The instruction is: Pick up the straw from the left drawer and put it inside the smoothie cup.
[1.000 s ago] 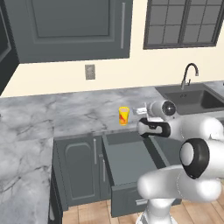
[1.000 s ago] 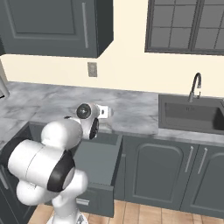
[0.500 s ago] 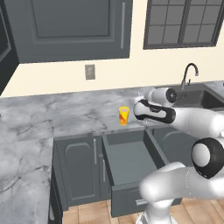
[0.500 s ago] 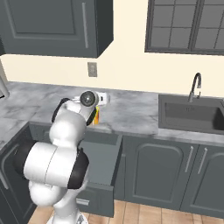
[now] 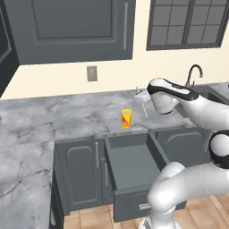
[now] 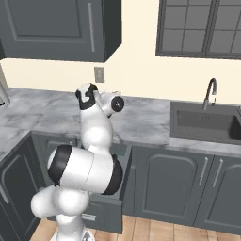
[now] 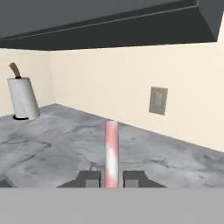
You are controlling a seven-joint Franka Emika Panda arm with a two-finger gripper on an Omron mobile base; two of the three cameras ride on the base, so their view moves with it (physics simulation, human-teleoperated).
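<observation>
Change since a second ago: I have lifted my gripper [image 7: 111, 178] from near the counter top and swung it up and rightward, above the counter [image 5: 67, 117]. My jaws are clenched on the straw [image 7: 111, 153], which stands up between the fingertips in the hand view. The drawer now lies open with a bare floor, so I judge the pick finished and the carry to the cup under way.

Left to right in the left base view: the smoothie cup [image 5: 126, 118] stands upright on the counter behind the drawer; right of it and higher, the straw [image 5: 143, 103] slants down from my hand.

Hard to make out:
- In the right base view my arm covers the cup and most of the drawer.
- The hand view faces the wall outlet [image 7: 158, 100] and a paper towel roll [image 7: 22, 98]; the straw's lower end is cut off there.
- Whether the straw's tip is above the cup's mouth, I cannot tell.
</observation>
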